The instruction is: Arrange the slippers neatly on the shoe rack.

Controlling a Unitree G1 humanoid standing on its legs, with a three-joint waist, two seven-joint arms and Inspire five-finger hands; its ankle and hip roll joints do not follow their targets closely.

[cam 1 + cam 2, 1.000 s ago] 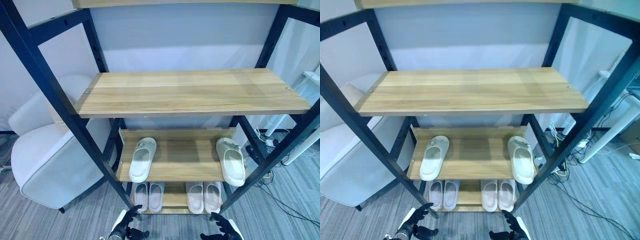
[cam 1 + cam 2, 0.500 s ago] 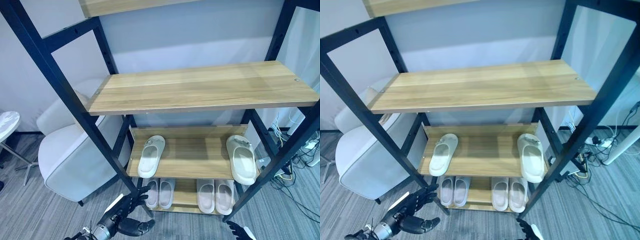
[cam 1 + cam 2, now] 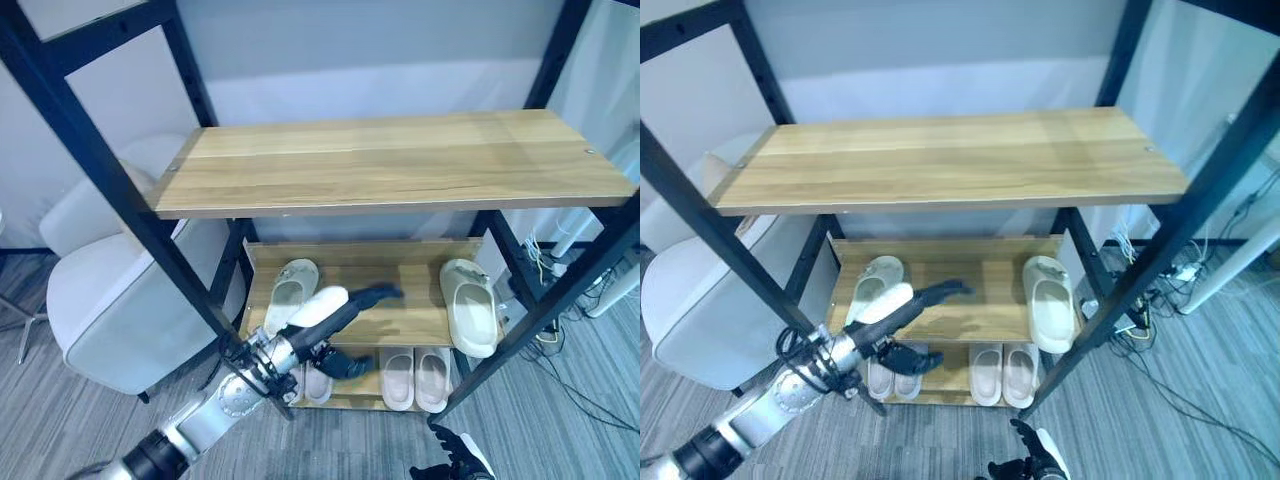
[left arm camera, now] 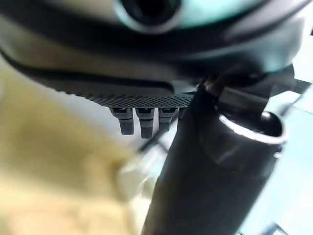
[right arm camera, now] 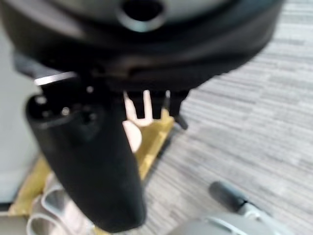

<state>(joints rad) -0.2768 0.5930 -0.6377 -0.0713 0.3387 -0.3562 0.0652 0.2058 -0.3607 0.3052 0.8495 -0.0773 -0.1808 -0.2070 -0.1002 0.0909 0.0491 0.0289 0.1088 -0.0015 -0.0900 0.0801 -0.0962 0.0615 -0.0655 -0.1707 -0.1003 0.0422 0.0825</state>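
I am extending my left robot hand [image 3: 335, 310] from floor level into the shoe rack [image 3: 385, 180], fingers straight, holding nothing, reaching the left slipper [image 3: 288, 293] just beside it. The right slipper [image 3: 470, 305] is lying well apart. My right robot hand [image 3: 452, 462] is idling, fingers relaxed.

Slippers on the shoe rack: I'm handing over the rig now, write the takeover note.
Left hand: open, fingers straight, reaching in over the middle shelf, holding nothing.
Right hand: low by the floor, idle.
Left slipper and right slipper lie far apart at the middle shelf's ends.
Two pairs sit side by side on the bottom shelf.
Done: bottom pairs.
Left: bring the middle two together.
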